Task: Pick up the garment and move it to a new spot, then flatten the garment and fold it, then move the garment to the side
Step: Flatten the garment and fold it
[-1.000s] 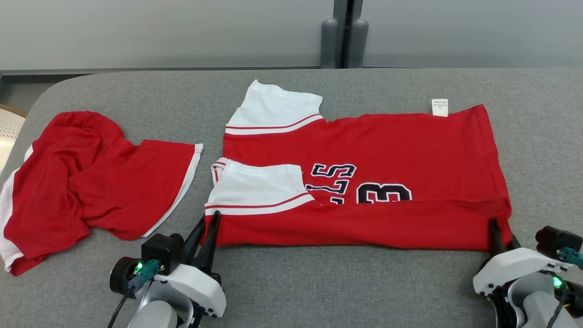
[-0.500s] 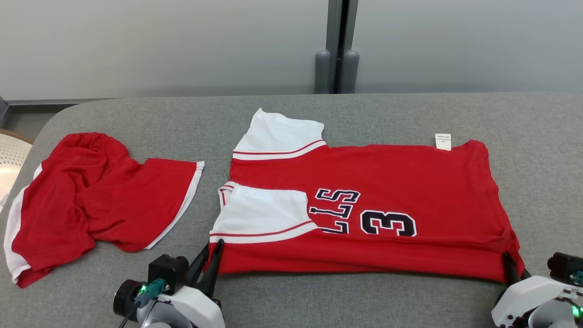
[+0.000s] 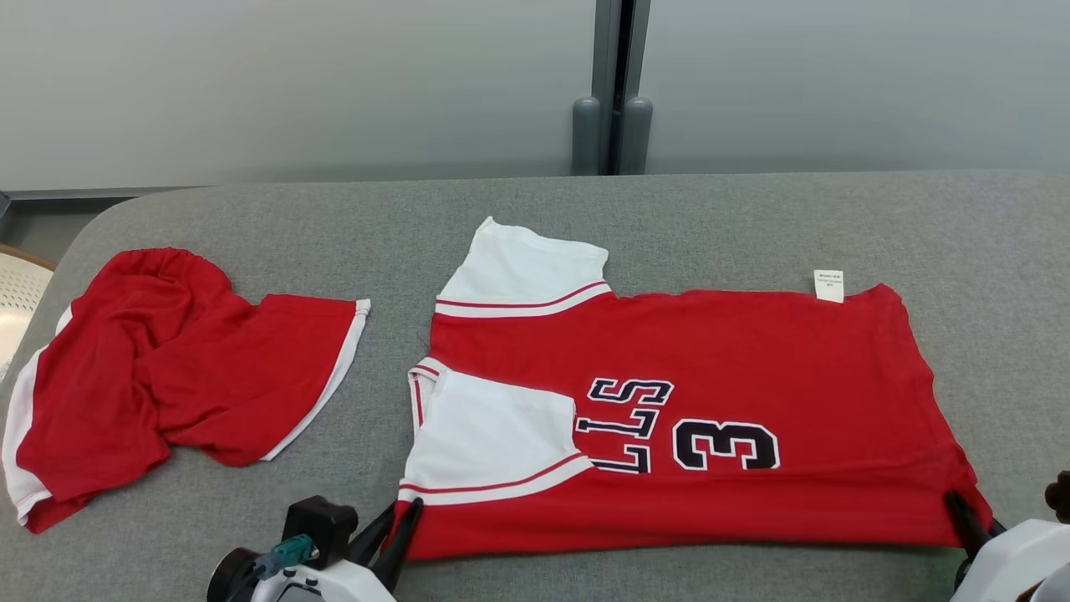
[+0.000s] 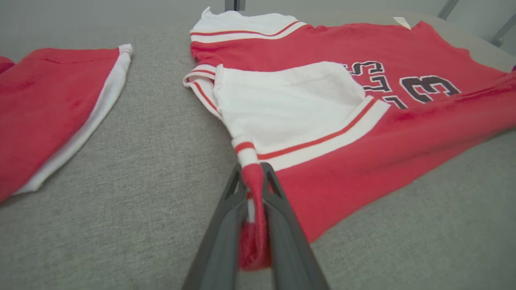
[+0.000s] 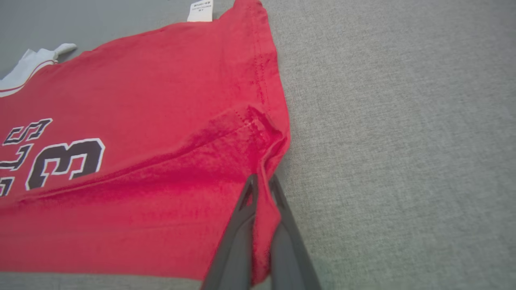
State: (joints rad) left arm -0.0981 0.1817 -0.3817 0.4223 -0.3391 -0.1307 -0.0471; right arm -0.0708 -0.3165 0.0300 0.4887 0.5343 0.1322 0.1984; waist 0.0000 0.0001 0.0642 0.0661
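Observation:
The garment [image 3: 752, 359] is a red jersey with white sleeves and a dark "3", spread across the grey table with its sleeves to the left. My left gripper [image 3: 405, 514] is shut on its near left corner, just below the white sleeve band. The left wrist view shows red cloth bunched between the left gripper [image 4: 253, 169] fingers. My right gripper [image 3: 953, 502] is shut on the near right hem corner. In the right wrist view the garment [image 5: 161, 121] puckers where the right gripper [image 5: 262, 179] pinches it.
A second red garment [image 3: 167, 359] with white trim lies crumpled at the table's left, a hand's width from the jersey. Bare grey table [image 3: 669, 217] stretches behind and right of the jersey. A pale woven object [image 3: 17, 293] sits off the left edge.
The right gripper has closed on the hem corner. Both grippers have drawn the jersey's near edge toward me, uncovering the whole "3". The head view itself has also shifted.

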